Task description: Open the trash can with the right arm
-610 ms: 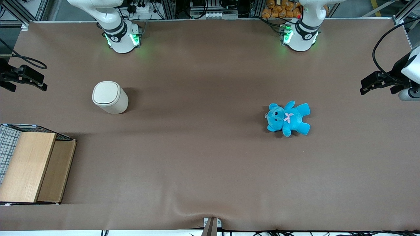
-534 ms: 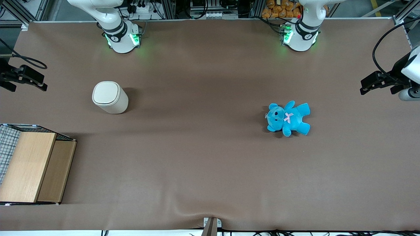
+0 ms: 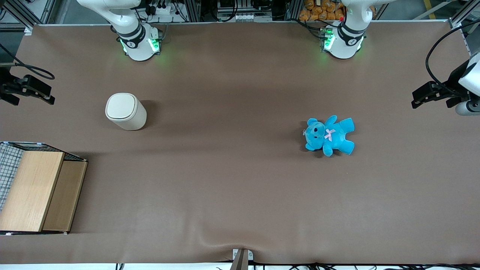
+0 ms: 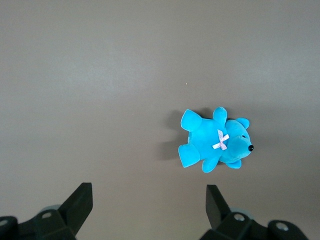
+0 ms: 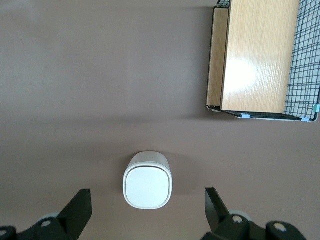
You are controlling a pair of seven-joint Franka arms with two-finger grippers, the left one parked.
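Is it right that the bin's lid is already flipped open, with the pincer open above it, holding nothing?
Not quite. The bin's lid is still shut, lying flat on the rim, as the right wrist view shows. The rest holds: the pincer is open above the bin and holds nothing.
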